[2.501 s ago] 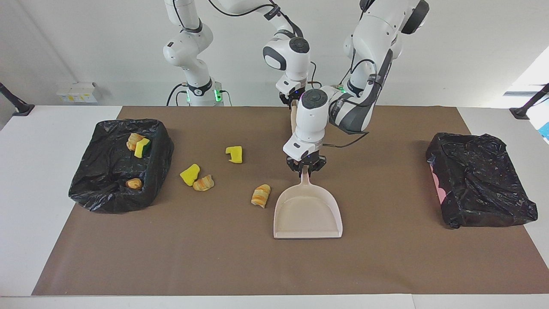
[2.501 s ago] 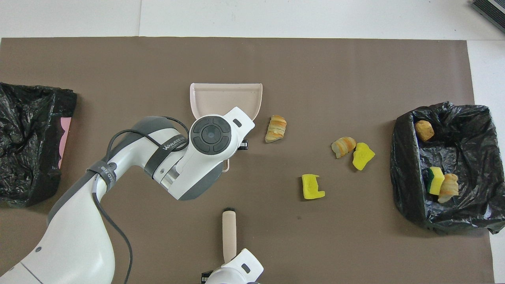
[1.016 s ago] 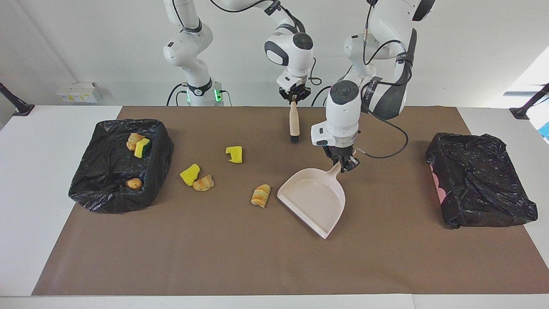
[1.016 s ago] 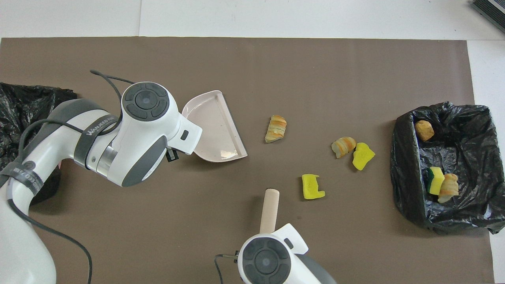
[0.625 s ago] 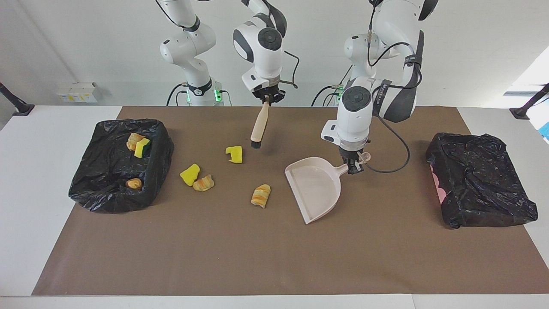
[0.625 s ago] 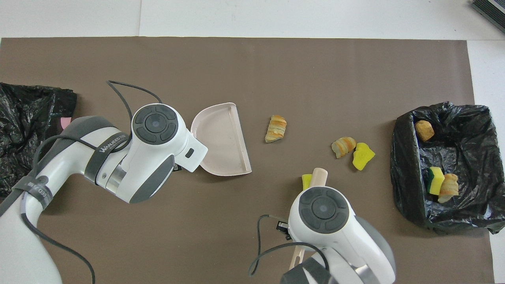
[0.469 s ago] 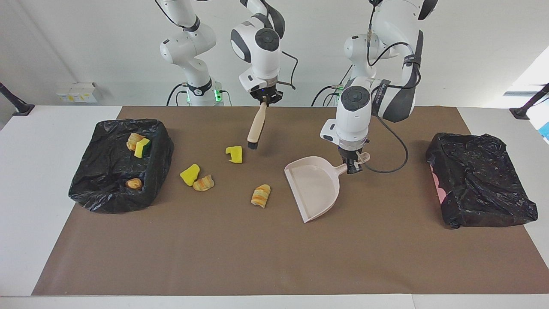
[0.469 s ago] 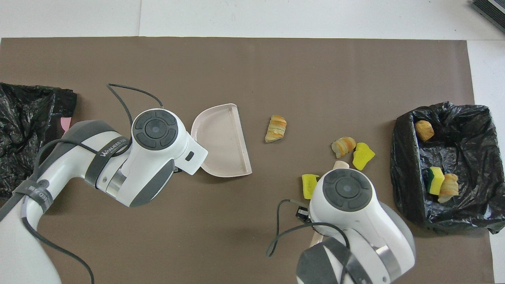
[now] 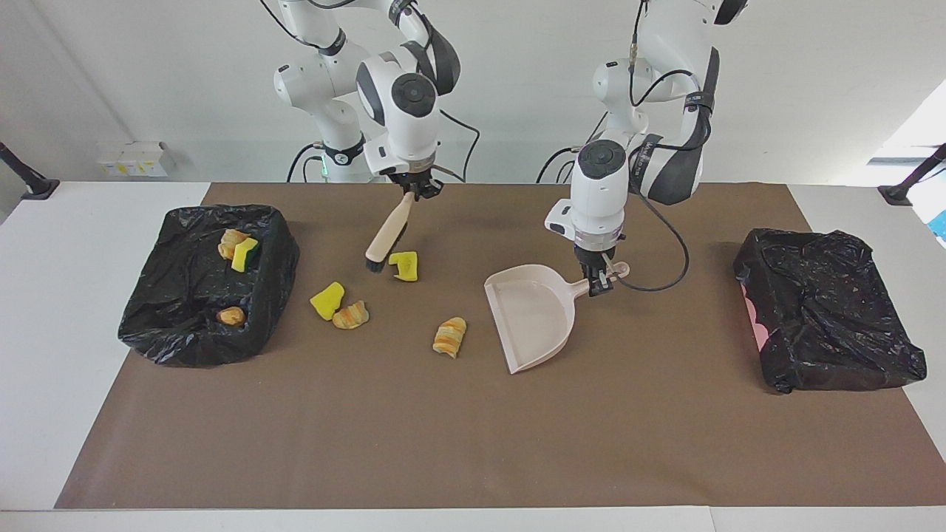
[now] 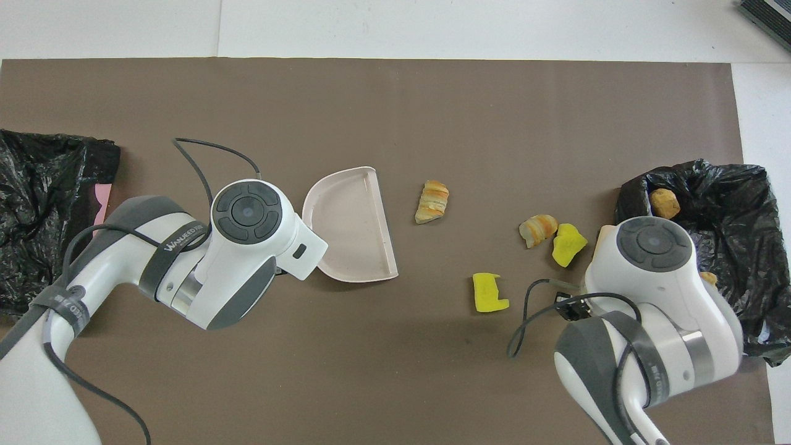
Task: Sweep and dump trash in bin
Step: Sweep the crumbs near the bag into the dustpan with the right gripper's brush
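My left gripper (image 9: 597, 281) is shut on the handle of the beige dustpan (image 9: 533, 314), whose open mouth faces a striped croissant (image 9: 450, 337) on the mat. My right gripper (image 9: 414, 189) is shut on the brush (image 9: 387, 235), tilted, with its black bristles beside a yellow sponge chunk (image 9: 404, 266). Another yellow chunk (image 9: 327, 301) and a croissant (image 9: 350, 315) lie together nearer the bin (image 9: 199, 347). In the bin lie a green-sided sponge (image 9: 244, 253), a croissant and a roll (image 9: 231, 316). In the overhead view the dustpan (image 10: 351, 224) shows; the brush is hidden under the right arm.
A second black-bagged bin (image 9: 828, 318) stands at the left arm's end of the brown mat (image 9: 473, 443). The left arm's cable (image 9: 665, 273) hangs beside the dustpan handle. White table shows around the mat.
The left gripper turned the dustpan so that its mouth faces the croissant. The right arm carried the brush toward its own end of the table; the brush rose on the way.
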Controlling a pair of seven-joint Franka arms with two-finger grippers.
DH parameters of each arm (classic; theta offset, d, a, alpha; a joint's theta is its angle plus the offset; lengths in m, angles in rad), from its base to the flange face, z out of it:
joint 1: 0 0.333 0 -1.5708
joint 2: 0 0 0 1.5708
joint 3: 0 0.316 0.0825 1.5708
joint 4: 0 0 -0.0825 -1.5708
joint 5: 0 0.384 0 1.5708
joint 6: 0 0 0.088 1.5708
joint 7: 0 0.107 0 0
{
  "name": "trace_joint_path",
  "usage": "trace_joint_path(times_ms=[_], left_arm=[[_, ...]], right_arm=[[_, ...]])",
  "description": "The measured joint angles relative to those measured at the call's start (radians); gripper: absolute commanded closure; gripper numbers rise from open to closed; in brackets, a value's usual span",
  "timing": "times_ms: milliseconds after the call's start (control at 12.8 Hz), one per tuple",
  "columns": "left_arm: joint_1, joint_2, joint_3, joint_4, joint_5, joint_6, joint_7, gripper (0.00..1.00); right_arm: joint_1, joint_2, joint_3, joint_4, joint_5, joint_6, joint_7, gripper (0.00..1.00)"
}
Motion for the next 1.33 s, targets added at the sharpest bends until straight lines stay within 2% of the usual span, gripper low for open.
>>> trace_joint_path(times_ms=[156,469,703,860,1172,1329], left_arm=[[-0.004,-0.006,-0.005,-0.022,0.0,0.022,0.0,1.0],[-0.004,-0.011,-0.006,-0.034,0.0,0.031,0.0,1.0],[-0.004,-0.012,-0.006,-0.036,0.0,0.031,0.0,1.0],[-0.004,-0.013,-0.007,-0.038,0.0,0.033,0.0,1.0],[-0.004,-0.014,-0.006,-0.041,0.0,0.037,0.0,1.0],[-0.004,-0.015,-0.006,-0.043,0.0,0.04,0.0,1.0]], right_arm=[[-0.038,0.002,0.0,-0.042,-0.019,0.046,-0.027,1.0],[-0.04,0.012,0.006,-0.103,-0.033,0.138,-0.064,1.0],[-0.03,0.052,0.012,-0.11,-0.038,0.218,-0.114,1.0],[0.006,0.089,0.014,-0.079,-0.04,0.229,-0.122,1.0],[0.111,0.21,0.02,0.061,-0.035,0.229,-0.162,1.0],[0.158,0.248,0.024,0.125,0.032,0.23,-0.241,1.0]])
